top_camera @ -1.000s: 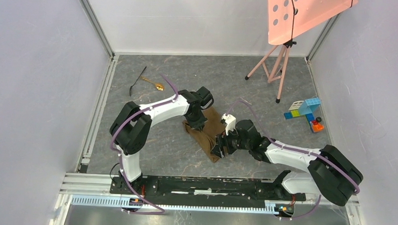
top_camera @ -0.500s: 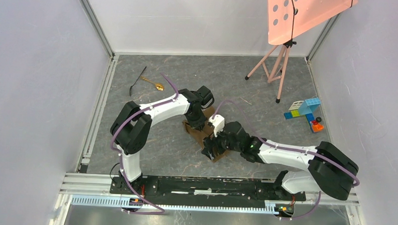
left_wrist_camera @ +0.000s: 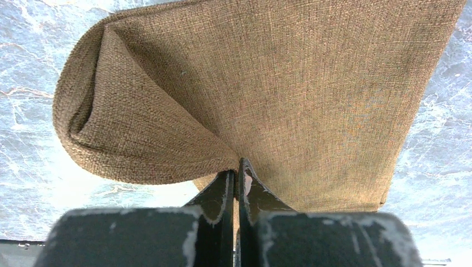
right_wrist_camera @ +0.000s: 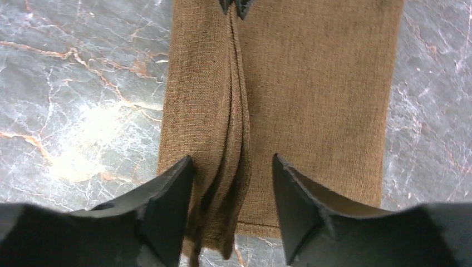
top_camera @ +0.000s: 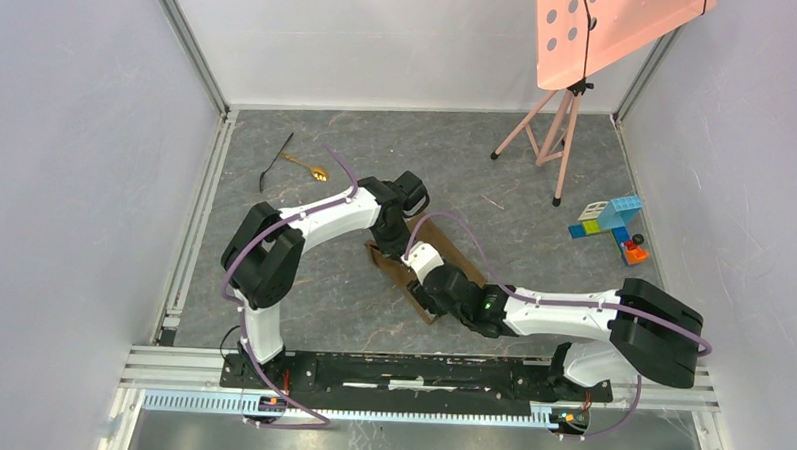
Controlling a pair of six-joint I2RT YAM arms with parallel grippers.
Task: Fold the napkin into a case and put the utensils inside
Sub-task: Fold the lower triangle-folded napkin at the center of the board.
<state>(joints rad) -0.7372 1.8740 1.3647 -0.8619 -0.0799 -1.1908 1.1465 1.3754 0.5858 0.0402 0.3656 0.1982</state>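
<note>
While top view hides grip, wrist views show left end effector [left_wrist_camera: 236, 167] pinching napkin [left_wrist_camera: 300, 83], right end effector [right_wrist_camera: 232, 161] spread wide.

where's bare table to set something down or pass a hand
Free: the far strip between the spoon and the stand legs; the stretch between the napkin and the blocks. Crowded: the middle, where the left end effector and right end effector are on the napkin.
</note>
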